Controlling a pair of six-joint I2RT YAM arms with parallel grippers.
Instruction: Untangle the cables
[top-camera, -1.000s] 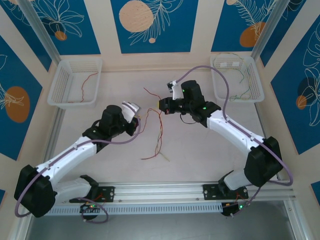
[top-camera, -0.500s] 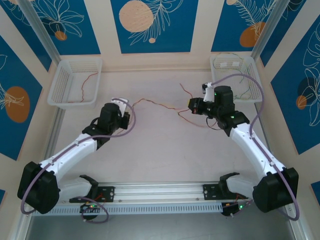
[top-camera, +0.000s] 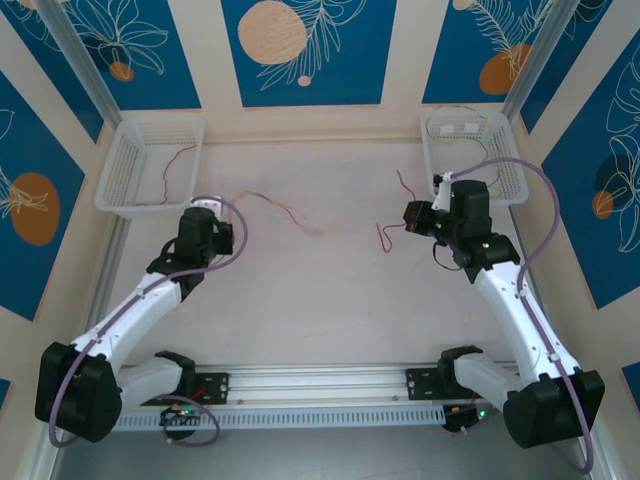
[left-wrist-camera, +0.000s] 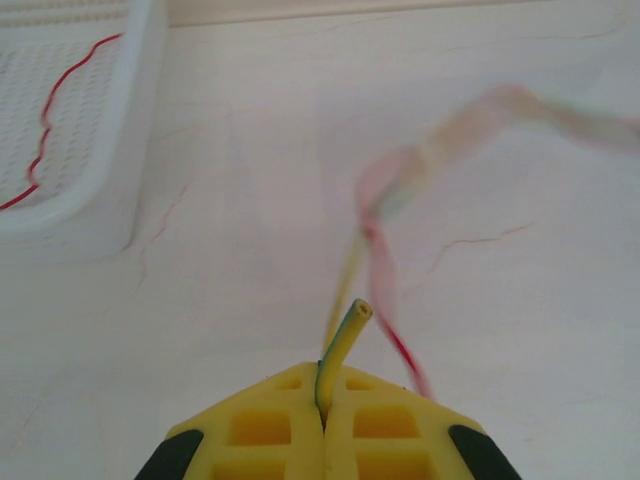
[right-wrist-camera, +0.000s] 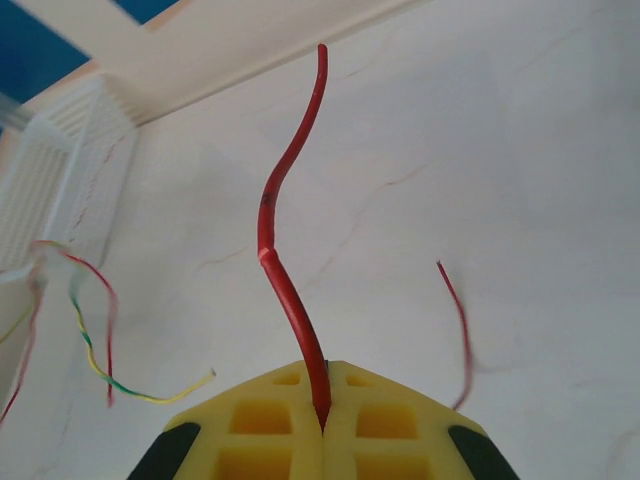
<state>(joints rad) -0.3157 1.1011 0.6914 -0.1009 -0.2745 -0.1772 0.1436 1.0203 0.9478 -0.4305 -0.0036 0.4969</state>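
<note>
Left gripper (left-wrist-camera: 322, 418), well left of the right basket (top-camera: 470, 112), is clamped on a yellow-green cable (left-wrist-camera: 345, 335). Right gripper (right-wrist-camera: 323, 415), just beside that basket, is clamped on a red cable (right-wrist-camera: 287, 300).

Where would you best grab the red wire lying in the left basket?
Probably near its middle, coming straight down from above. The red wire lies wavy along the floor of the basket, whose raised walls would block a sideways approach.
</note>
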